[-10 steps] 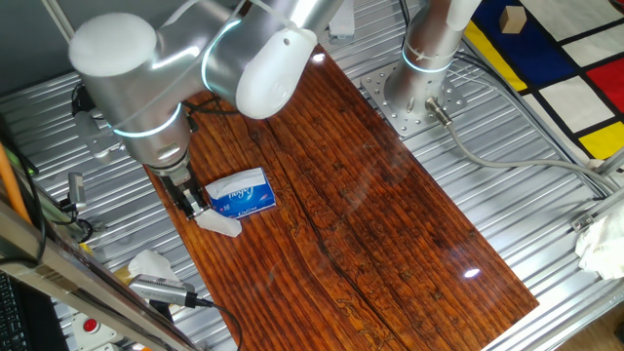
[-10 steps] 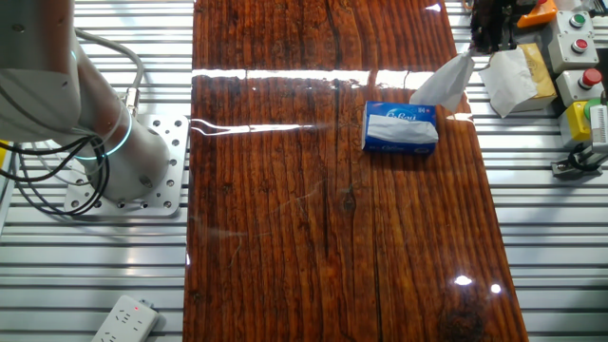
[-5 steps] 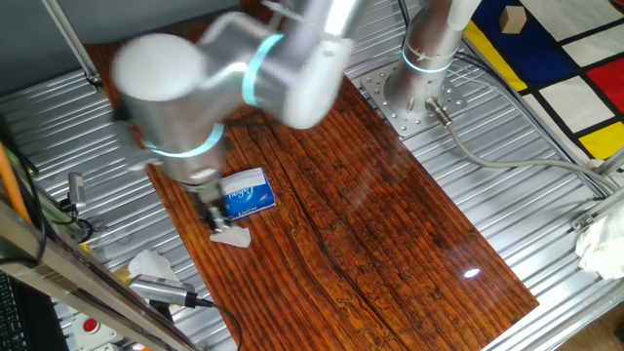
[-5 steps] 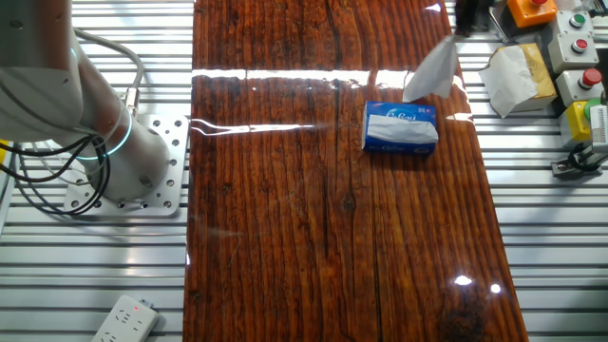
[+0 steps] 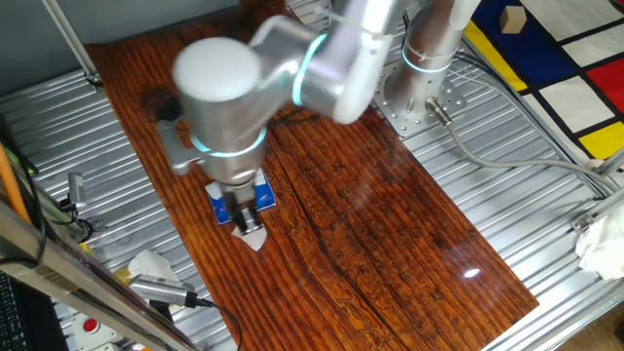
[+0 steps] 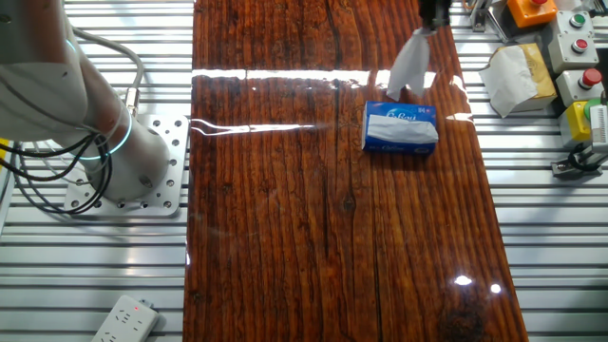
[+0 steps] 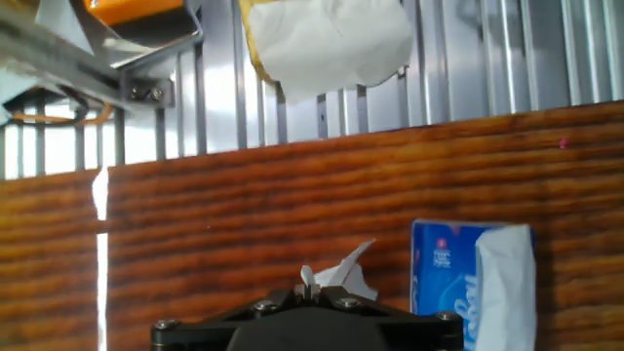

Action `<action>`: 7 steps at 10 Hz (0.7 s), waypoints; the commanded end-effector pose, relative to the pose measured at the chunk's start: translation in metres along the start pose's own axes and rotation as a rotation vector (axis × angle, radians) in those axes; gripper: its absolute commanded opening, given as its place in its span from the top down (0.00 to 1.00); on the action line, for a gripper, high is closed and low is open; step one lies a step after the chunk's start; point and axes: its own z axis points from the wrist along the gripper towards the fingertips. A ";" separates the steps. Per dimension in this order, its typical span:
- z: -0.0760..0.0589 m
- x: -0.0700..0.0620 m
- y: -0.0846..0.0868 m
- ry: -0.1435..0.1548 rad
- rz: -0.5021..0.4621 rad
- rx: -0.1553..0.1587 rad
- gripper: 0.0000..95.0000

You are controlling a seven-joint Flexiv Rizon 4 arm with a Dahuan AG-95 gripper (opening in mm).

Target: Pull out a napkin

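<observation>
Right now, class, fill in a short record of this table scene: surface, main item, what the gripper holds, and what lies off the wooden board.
surface: dark wooden board on a ribbed metal table
tissue pack: blue pack lying flat near one long edge of the board
napkin: white sheet hanging from the gripper, its lower end at the pack
gripper: gripper shut on the napkin, above the pack
off the board: white paper wad beside a button box

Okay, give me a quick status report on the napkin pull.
Gripper shut on the napkin, which hangs from the fingers above the blue tissue pack. Lower end looks free of the pack, hard to confirm. Nothing in the way.
</observation>
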 end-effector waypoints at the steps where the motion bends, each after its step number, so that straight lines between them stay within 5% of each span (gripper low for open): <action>1: 0.007 0.005 0.012 0.001 0.023 0.003 1.00; 7: 0.016 0.026 0.028 -0.021 0.054 0.000 1.00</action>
